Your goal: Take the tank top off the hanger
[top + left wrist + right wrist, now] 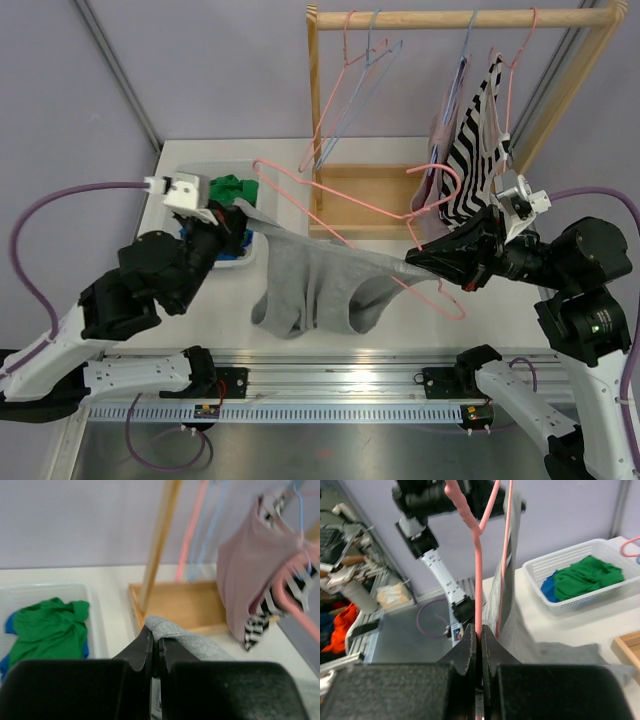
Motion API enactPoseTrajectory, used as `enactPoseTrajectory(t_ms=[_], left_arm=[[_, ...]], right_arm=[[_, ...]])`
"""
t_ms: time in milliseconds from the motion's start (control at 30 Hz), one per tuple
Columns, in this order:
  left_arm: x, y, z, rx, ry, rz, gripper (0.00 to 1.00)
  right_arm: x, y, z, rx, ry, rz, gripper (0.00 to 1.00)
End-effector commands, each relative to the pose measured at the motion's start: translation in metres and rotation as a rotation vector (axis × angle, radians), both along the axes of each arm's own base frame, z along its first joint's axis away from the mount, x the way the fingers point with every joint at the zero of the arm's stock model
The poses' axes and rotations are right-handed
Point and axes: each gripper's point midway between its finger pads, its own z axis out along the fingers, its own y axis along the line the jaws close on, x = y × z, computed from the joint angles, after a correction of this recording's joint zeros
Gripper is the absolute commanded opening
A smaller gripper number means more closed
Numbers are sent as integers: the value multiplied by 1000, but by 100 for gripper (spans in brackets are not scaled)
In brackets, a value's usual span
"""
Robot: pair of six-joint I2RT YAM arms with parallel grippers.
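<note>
A grey tank top point(315, 285) hangs stretched between my two grippers above the table, still partly threaded on a pink hanger point(345, 210). My left gripper point(238, 208) is shut on one strap of the tank top point(170, 632), its fingertips point(145, 640) pinching the folded grey cloth. My right gripper point(415, 262) is shut on the pink hanger's wire point(478, 580), with the grey cloth point(512, 610) draped beside it. The hanger lies tilted, its hook end near the right arm.
A white basket point(205, 178) with green and blue clothes point(232, 190) stands at the back left. A wooden rack point(460, 20) at the back holds pink and blue hangers, a pink garment and a striped top point(472, 150). Its wooden base point(365, 195) lies behind the tank top.
</note>
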Motion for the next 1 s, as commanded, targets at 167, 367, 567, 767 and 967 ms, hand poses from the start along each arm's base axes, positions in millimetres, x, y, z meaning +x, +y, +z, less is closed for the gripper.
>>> enactPoseTrajectory(t_ms=[167,367,567,767,967], left_arm=[[-69,-139,-107,50,52,-760,0],[-64,-157,-194,125,288,-719,0],[-39,-128,-263,292,466,-461,0],[-31,-106,-280,338,529,-320,0],[-22,-74,-260,361,517,-173,39]], right_arm=[[64,-12,35,359,-152,-292,0],[89,-33,59,573,-257,-429,0],[111,-79,57,666,-277,-726,0],[130,-85,25,361,-40,-884,0],[144,-88,-14,114,151,-960,0]])
